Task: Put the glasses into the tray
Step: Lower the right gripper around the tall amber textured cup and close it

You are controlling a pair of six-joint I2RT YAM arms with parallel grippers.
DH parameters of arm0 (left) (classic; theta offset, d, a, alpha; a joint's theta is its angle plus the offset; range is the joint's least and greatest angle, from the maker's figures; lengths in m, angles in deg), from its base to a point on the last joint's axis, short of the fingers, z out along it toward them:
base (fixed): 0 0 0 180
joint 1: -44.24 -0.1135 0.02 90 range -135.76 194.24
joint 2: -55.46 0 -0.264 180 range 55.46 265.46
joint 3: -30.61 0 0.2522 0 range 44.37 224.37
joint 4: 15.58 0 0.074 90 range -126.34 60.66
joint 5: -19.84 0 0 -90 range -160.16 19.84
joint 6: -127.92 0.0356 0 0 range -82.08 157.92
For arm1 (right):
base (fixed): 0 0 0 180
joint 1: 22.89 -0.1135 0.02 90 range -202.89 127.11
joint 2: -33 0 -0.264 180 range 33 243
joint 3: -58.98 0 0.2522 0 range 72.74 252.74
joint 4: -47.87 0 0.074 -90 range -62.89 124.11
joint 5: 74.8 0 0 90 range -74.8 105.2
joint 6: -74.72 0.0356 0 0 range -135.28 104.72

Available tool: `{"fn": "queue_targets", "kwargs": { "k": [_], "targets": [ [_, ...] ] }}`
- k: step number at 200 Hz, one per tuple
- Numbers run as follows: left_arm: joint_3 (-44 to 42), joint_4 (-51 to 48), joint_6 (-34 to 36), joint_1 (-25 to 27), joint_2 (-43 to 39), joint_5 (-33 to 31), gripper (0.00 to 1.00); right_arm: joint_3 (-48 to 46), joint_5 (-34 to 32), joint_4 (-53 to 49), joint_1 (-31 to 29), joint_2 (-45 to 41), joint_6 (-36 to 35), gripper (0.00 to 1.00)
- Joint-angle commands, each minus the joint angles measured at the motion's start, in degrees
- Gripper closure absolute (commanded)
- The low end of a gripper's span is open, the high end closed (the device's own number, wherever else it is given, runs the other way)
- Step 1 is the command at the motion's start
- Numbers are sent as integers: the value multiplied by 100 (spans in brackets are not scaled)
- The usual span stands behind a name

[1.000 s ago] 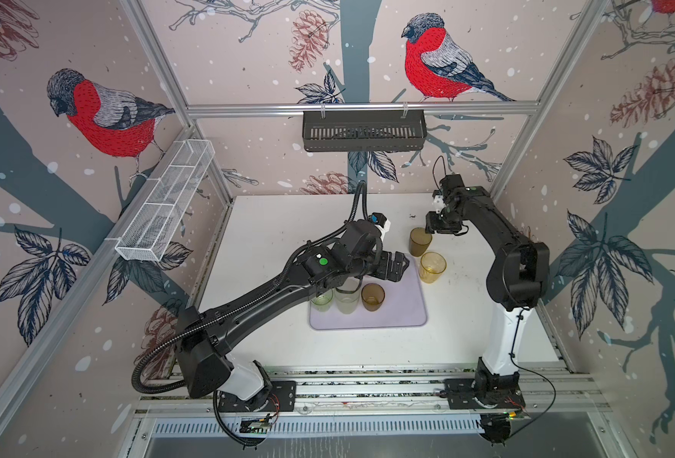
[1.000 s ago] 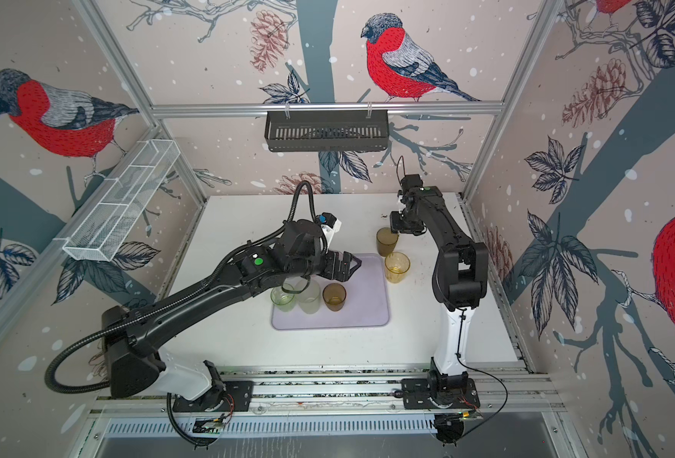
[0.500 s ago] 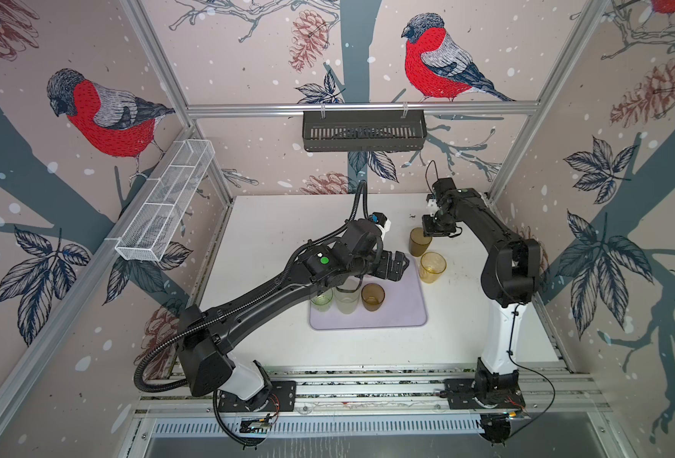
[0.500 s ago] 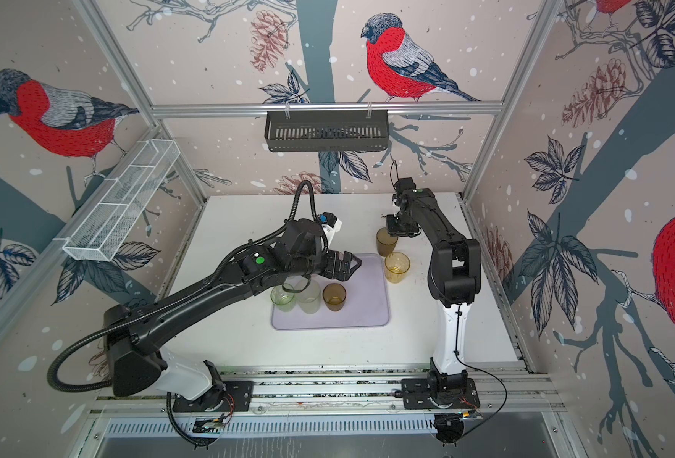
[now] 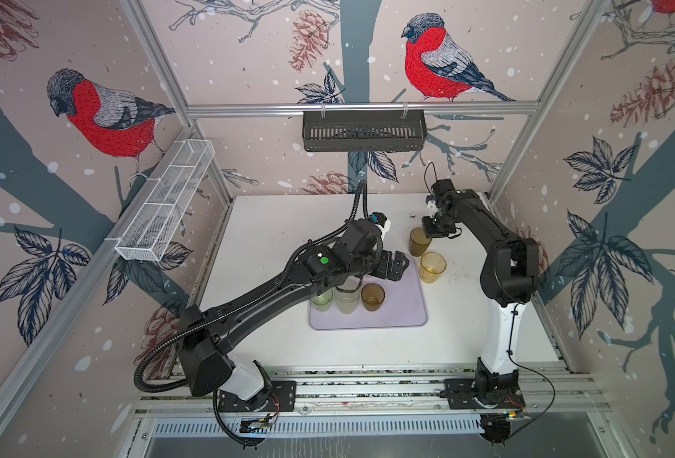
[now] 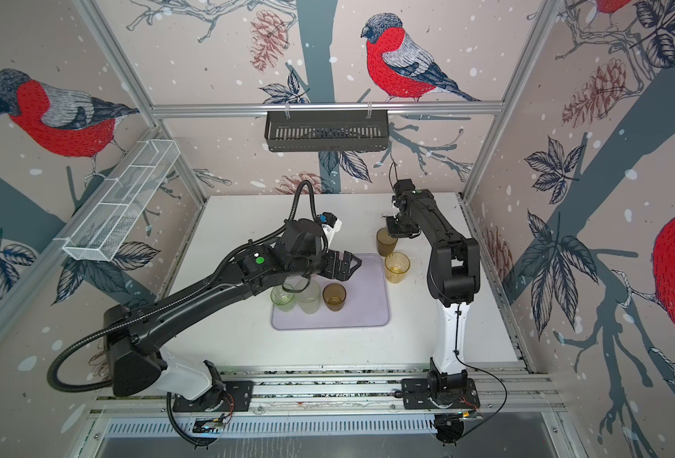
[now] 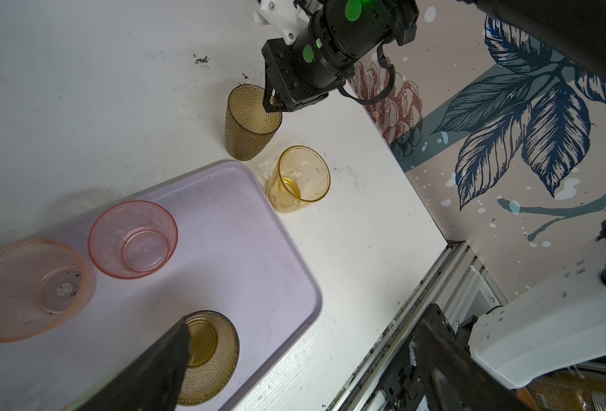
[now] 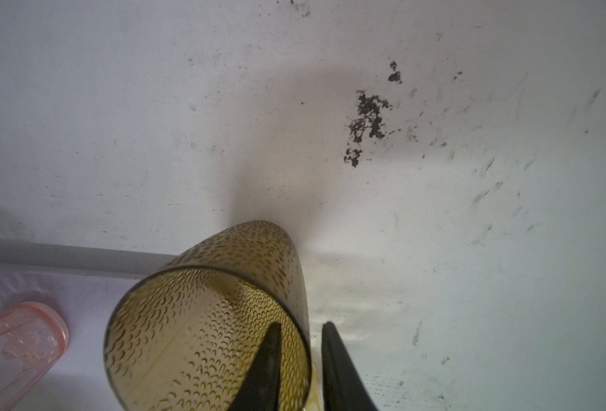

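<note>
Glasses, seven seen.

Top views: green glass point(image 5: 322, 302), frosted glass point(image 5: 347, 302) and inner brown glass point(image 5: 373, 296) stand in a row on the tray point(image 5: 401, 317). Outer brown glass point(image 6: 385, 242) and yellow glass point(image 6: 397, 266) stand upright on the table point(image 5: 280, 222), just beside the tray's far right corner. Left gripper point(image 5: 401, 267) hangs above the tray, fingers spread, empty. Right gripper point(image 5: 431, 234) sits at the outer brown glass's rim.

Left wrist view: smooth pink glass point(image 7: 132, 239) and dimpled pink glass point(image 7: 27, 288) stand side by side on the tray.

Right wrist view: one finger point(image 8: 266, 356) sits inside the outer brown glass and one outside, straddling its wall. Whether they pinch it cannot be told.
</note>
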Motion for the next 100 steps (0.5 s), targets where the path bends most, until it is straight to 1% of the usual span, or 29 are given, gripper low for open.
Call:
{"fn": "queue_targets", "kwargs": {
  "k": [1,54,100],
  "targets": [
    [2,59,26,-11,-11,-5,2,-14,-68,6,-7,8,-24,79],
    [6,50,29,-13,-24,-14,2,-24,-85,36,-9,5,-26,85],
    [4,33,26,-18,-28,-14,2,-22,-85,43,-7,19,-17,87]
  ]
}}
